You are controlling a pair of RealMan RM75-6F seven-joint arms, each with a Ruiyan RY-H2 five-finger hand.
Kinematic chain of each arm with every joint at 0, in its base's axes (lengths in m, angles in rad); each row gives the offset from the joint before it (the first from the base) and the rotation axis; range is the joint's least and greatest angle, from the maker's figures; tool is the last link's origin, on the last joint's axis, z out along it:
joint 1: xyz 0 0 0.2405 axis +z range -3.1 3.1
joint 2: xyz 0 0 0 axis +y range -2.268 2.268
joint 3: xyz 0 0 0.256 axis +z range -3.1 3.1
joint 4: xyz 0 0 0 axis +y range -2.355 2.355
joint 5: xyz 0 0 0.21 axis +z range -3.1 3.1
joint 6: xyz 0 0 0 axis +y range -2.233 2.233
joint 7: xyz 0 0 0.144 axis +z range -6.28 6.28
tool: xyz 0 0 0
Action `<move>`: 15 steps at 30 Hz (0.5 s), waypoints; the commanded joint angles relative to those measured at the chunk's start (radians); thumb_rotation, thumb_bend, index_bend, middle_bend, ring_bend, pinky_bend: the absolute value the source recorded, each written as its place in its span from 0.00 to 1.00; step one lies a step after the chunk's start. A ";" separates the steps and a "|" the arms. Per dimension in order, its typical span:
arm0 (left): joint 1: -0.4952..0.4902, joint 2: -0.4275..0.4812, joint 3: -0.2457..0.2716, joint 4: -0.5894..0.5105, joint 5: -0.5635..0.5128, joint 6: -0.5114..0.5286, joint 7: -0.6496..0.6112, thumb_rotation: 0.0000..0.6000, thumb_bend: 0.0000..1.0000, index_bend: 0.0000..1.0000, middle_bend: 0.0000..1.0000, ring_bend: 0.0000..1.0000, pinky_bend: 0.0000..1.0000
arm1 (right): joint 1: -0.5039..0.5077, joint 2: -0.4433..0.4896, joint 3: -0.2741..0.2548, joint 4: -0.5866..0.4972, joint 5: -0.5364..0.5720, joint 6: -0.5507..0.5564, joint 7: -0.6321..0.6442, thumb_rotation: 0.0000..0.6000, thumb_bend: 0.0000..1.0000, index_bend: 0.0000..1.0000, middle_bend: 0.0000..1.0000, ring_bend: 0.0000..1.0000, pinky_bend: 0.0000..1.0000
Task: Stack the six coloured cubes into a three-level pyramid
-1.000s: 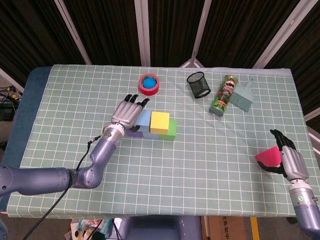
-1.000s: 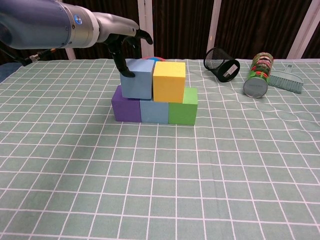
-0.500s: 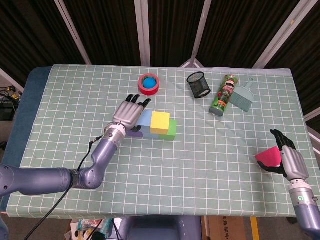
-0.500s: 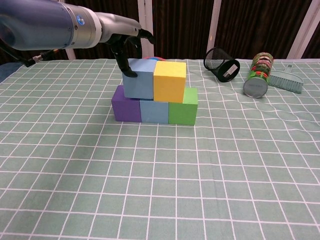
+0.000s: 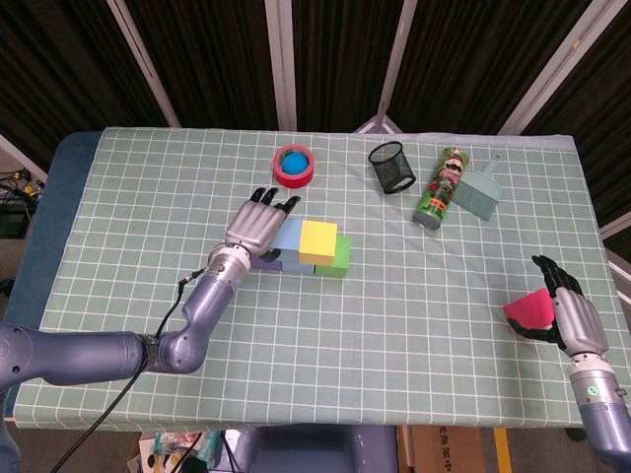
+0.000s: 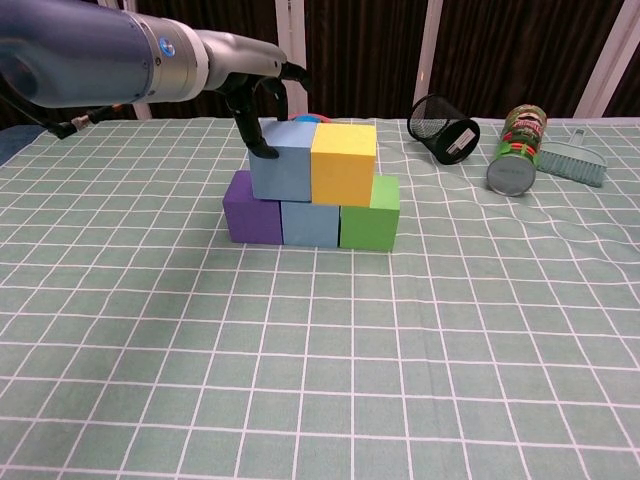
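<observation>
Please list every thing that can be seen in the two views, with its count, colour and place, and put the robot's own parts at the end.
purple foam cube: 1, purple, bottom row, left end.
blue foam cube: 1, blue, bottom row, middle.
green foam cube: 1, green, bottom row, right end.
light blue foam cube: 1, light blue, second level, left.
yellow foam cube: 1, yellow, second level, right.
pink foam cube: 1, pink, in the right hand.
red tape roll: 1, red with blue centre, behind the stack.
black mesh pen cup: 1, black, lying on its side.
green printed can: 1, green, lying down.
teal hand brush: 1, teal, beside the can.
checked tablecloth: 1, green and white.
left hand: 1, grey, touching the light blue cube.
right hand: 1, grey, holding the pink cube.
</observation>
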 commanded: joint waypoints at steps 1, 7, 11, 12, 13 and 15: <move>0.000 -0.003 -0.001 0.002 0.001 0.000 0.000 1.00 0.40 0.00 0.30 0.01 0.00 | 0.000 0.000 -0.001 0.001 0.000 0.000 -0.001 1.00 0.24 0.00 0.00 0.00 0.00; 0.001 -0.006 -0.002 0.004 0.004 -0.002 0.001 1.00 0.40 0.00 0.30 0.01 0.00 | 0.000 -0.001 0.000 0.000 0.000 -0.001 -0.002 1.00 0.24 0.00 0.00 0.00 0.00; 0.002 -0.005 -0.001 0.005 0.002 -0.001 0.003 1.00 0.39 0.00 0.29 0.01 0.00 | 0.000 -0.001 -0.001 0.000 0.001 -0.001 -0.002 1.00 0.24 0.00 0.00 0.00 0.00; 0.003 -0.005 0.000 0.005 0.002 -0.001 0.004 1.00 0.39 0.00 0.29 0.01 0.00 | 0.000 -0.001 -0.001 0.000 0.001 -0.001 -0.002 1.00 0.24 0.00 0.00 0.00 0.00; 0.003 -0.005 0.000 0.006 0.001 -0.001 0.005 1.00 0.38 0.00 0.28 0.01 0.00 | 0.000 -0.001 -0.001 0.000 0.001 -0.001 -0.002 1.00 0.24 0.00 0.00 0.00 0.00; 0.004 -0.005 0.000 0.005 0.001 0.000 0.006 1.00 0.37 0.00 0.28 0.01 0.00 | 0.000 -0.001 -0.001 0.000 0.001 -0.001 -0.002 1.00 0.24 0.00 0.00 0.00 0.00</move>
